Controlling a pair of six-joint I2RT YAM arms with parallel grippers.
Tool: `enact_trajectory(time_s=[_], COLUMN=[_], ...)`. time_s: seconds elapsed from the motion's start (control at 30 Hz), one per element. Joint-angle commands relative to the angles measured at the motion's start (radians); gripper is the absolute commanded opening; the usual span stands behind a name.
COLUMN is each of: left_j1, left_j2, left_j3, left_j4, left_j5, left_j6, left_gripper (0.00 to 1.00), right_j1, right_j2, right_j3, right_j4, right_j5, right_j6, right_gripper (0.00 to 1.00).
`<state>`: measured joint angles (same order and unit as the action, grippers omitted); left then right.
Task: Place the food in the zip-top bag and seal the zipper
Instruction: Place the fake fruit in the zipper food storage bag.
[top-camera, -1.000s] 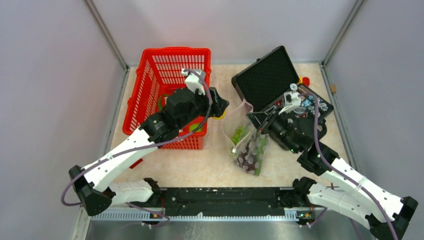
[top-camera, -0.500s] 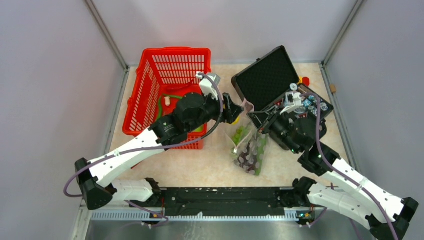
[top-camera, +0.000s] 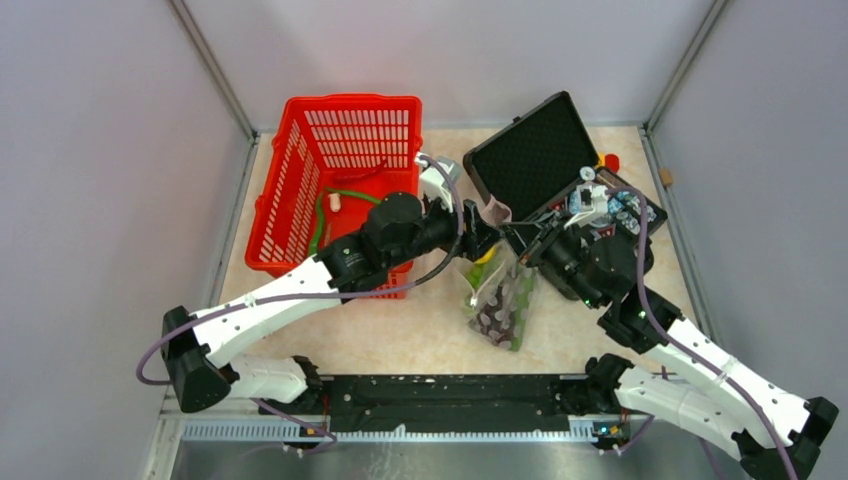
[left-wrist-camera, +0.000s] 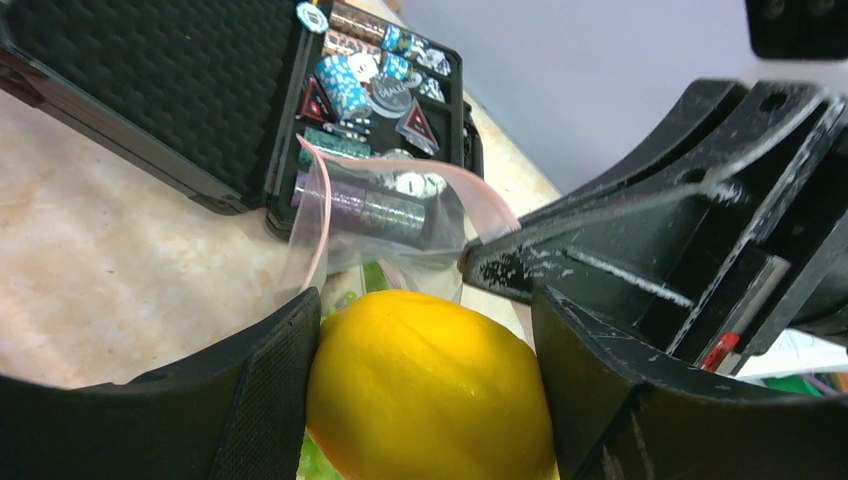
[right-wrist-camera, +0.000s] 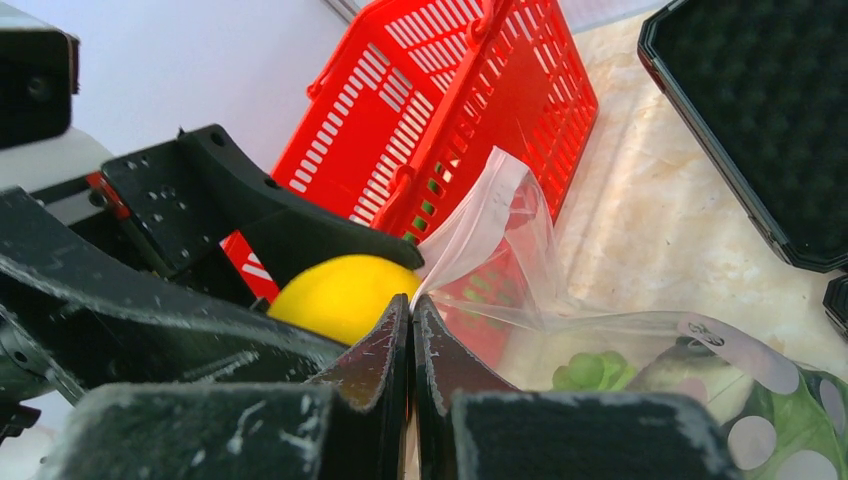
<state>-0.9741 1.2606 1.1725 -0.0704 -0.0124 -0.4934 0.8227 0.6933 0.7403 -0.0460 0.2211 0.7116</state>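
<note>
Top external view: at the far left a red basket (top-camera: 350, 101) is standing on the table (top-camera: 400, 340), with long green leaves (top-camera: 321, 215) lying curled inside it. The left arm is reaching across the basket's near right corner, and the left gripper (top-camera: 481, 243) is hovering at the mouth of the zip-top bag (top-camera: 505, 305). In the left wrist view its jaws are clamping a yellow lemon (left-wrist-camera: 430, 390) by its two sides, both pads pressing against the peel. The lemon is hanging just above the bag's opening.

The bag is lying between the basket and the case, its lower end resting on the table and its mouth lifted. Green grapes (top-camera: 480, 268) are showing through the clear plastic near the top and dark purple grapes (top-camera: 494, 322) lower down. The pink zipper strip (left-wrist-camera: 400, 168) is curving open around the mouth.

Just right of the lemon, the right gripper (right-wrist-camera: 411, 305) is pinching the bag's rim. Its fingers are pressing flat together on the plastic and holding that side of the mouth up.

Furthest right, the black case (top-camera: 528, 150) is lying open, its foam-lined lid tilting back. Chips and small gadgets (left-wrist-camera: 372, 80) are sitting in its tray.
</note>
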Motion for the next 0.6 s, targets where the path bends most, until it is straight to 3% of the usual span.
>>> enact_trajectory(time_s=[0.0, 0.17, 0.23, 0.27, 0.57], left_j1=[-0.017, -0.017, -0.017, -0.017, -0.017], left_j2=[-0.003, -0.030, -0.038, -0.040, -0.069], left_j3=[-0.015, -0.038, -0.052, -0.056, -0.059], left_j4=[0.063, 0.062, 0.107, 0.118, 0.121], left_j5=[0.037, 0.050, 0.052, 0.059, 0.083], left_j6=[0.027, 0.075, 0.086, 0.092, 0.121], left_gripper=[0.69, 0.82, 0.96, 0.98, 0.99], right_j1=[0.004, 0.004, 0.003, 0.003, 0.004], right_j2=[-0.043, -0.060, -0.060, -0.060, -0.061], right_j3=[0.007, -0.004, -0.004, -0.004, -0.004], right_j4=[0.091, 0.092, 0.091, 0.092, 0.088], right_j5=[0.041, 0.059, 0.061, 0.061, 0.056], right_j6=[0.018, 0.027, 0.026, 0.027, 0.026], right_gripper=[0.00, 0.00, 0.00, 0.00, 0.00])
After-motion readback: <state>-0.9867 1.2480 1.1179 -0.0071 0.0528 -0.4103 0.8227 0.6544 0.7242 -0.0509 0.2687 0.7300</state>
